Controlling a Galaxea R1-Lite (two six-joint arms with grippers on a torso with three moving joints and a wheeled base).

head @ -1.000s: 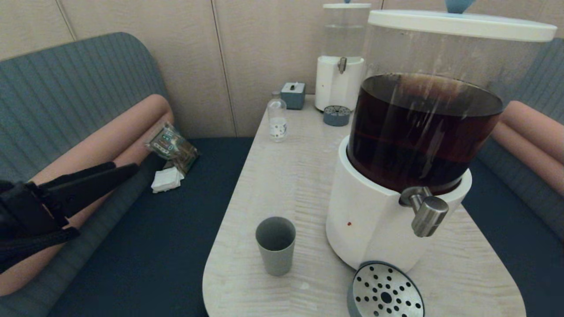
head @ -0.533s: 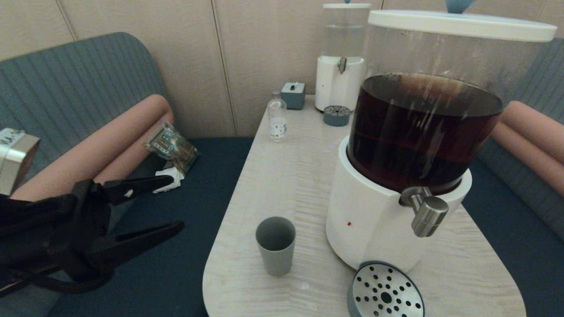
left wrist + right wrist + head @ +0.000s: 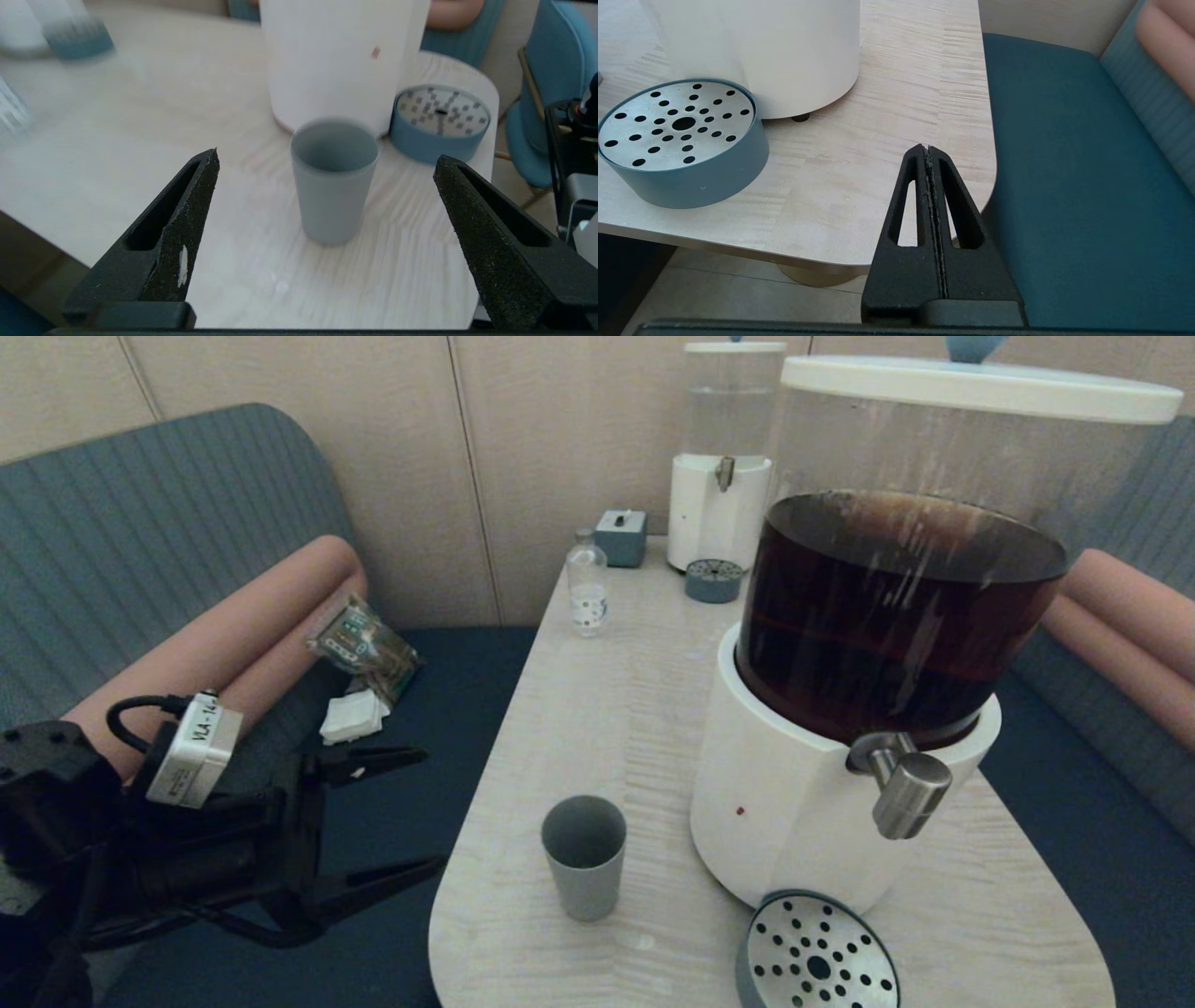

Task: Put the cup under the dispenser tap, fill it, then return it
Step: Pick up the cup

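The grey-green cup (image 3: 584, 855) (image 3: 333, 179) stands upright and empty on the pale wood table (image 3: 616, 709), just left of the large white-based dispenser (image 3: 794, 812) holding dark brown liquid. Its brushed-steel tap (image 3: 904, 786) juts out over a round perforated drip tray (image 3: 818, 956) (image 3: 439, 122). My left gripper (image 3: 431, 812) (image 3: 327, 156) hangs open off the table's left edge, level with the cup and pointing at it, a short gap away. My right gripper (image 3: 927, 148) is shut and empty, low by the table's near right corner; the head view does not show it.
A small clear bottle (image 3: 588, 583), a grey box (image 3: 621, 537) and a smaller dispenser (image 3: 724, 457) with clear liquid and its own drip tray (image 3: 713, 581) stand at the table's far end. A snack packet (image 3: 364, 644) and a tissue (image 3: 353, 717) lie on the bench at left.
My left arm has swung in from the far left toward the table, and its open fingers now point at the cup. The cup and dispenser have not moved.
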